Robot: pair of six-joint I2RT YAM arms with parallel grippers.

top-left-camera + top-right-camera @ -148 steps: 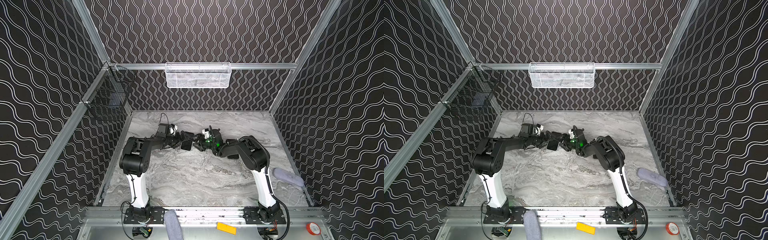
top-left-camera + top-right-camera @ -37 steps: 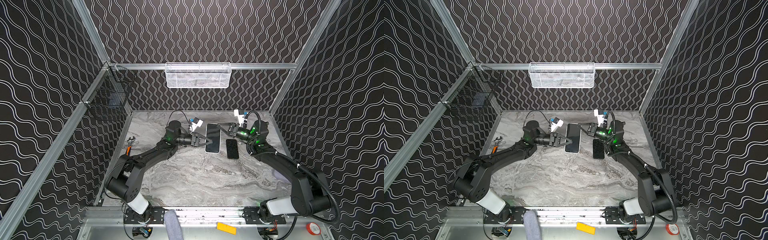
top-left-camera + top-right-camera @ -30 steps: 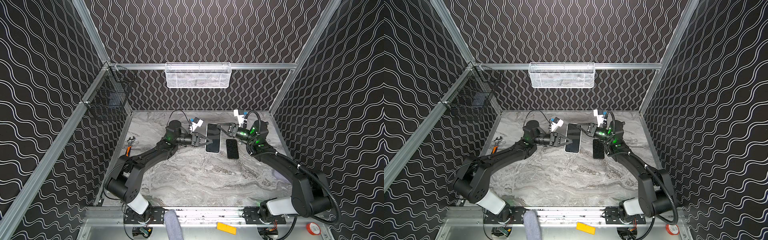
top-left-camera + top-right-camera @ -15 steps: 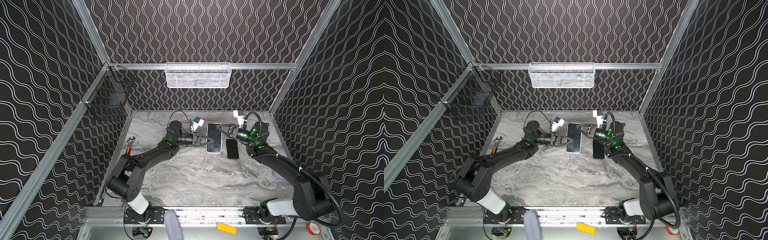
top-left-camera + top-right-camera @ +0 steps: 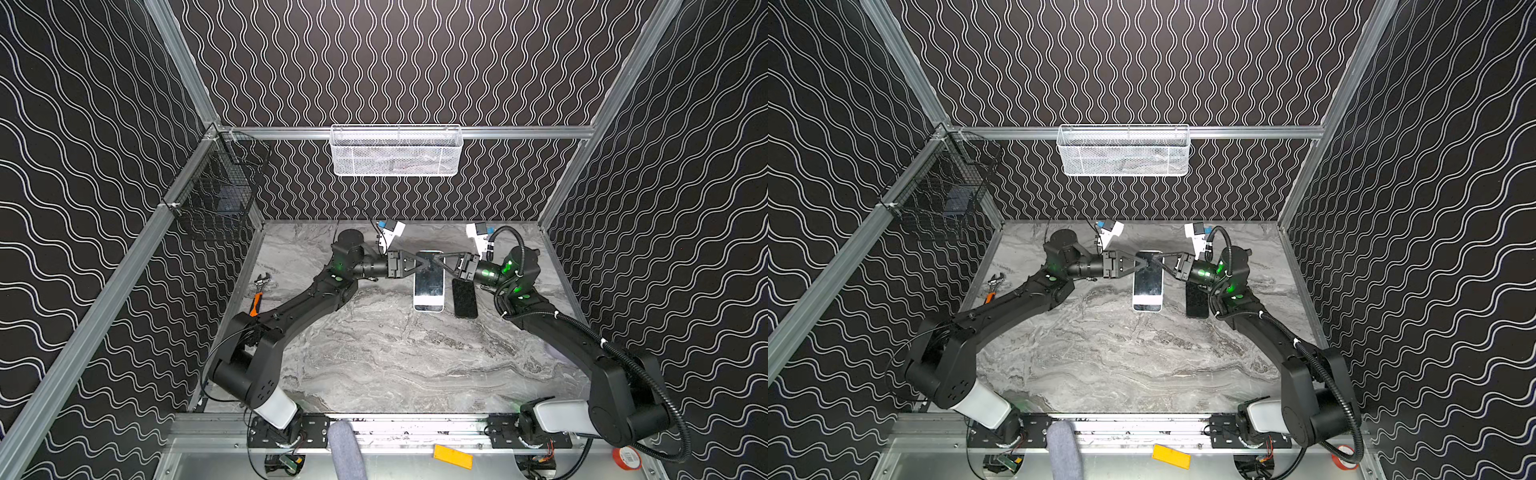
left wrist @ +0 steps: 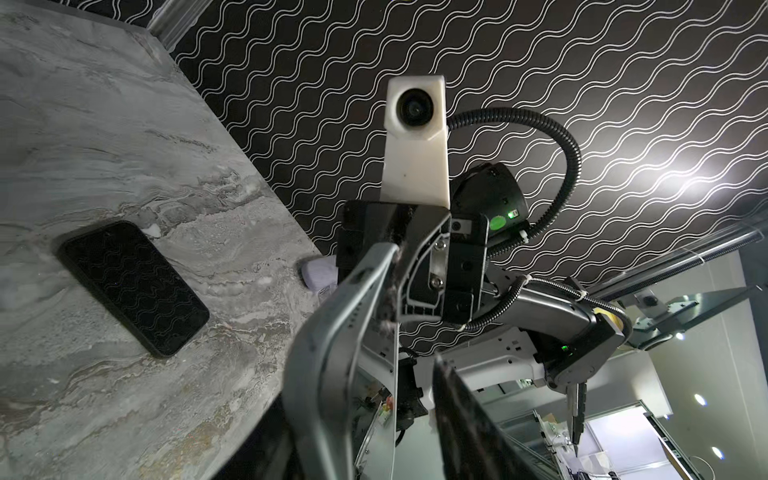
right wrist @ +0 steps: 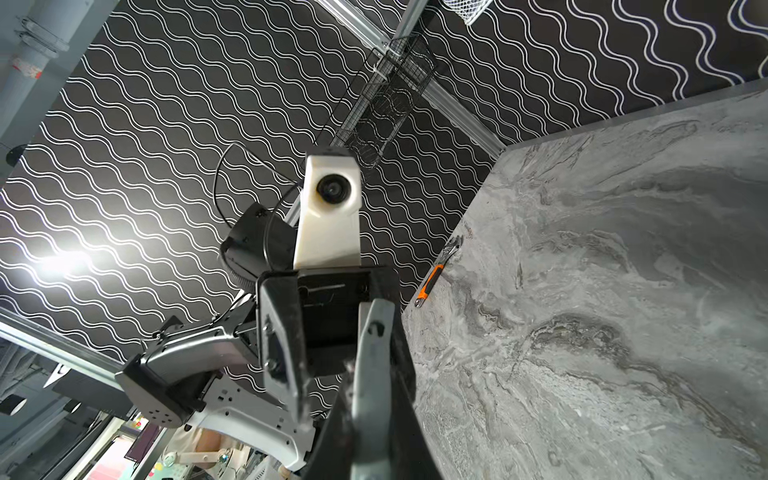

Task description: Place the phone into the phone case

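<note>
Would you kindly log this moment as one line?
stage: case handling | right gripper: shut on phone case rim | left gripper: part open at that rim | phone: flat on table, not yet cased

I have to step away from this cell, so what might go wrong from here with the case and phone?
1. The left gripper and right gripper meet at the same far end of the phone case; their fingers may clash or twist it loose.
2. Only the right gripper looks shut on it, so the case may sag or slip.
3. The phone lies flat on the table well below it, and a falling case may hit it.
</note>
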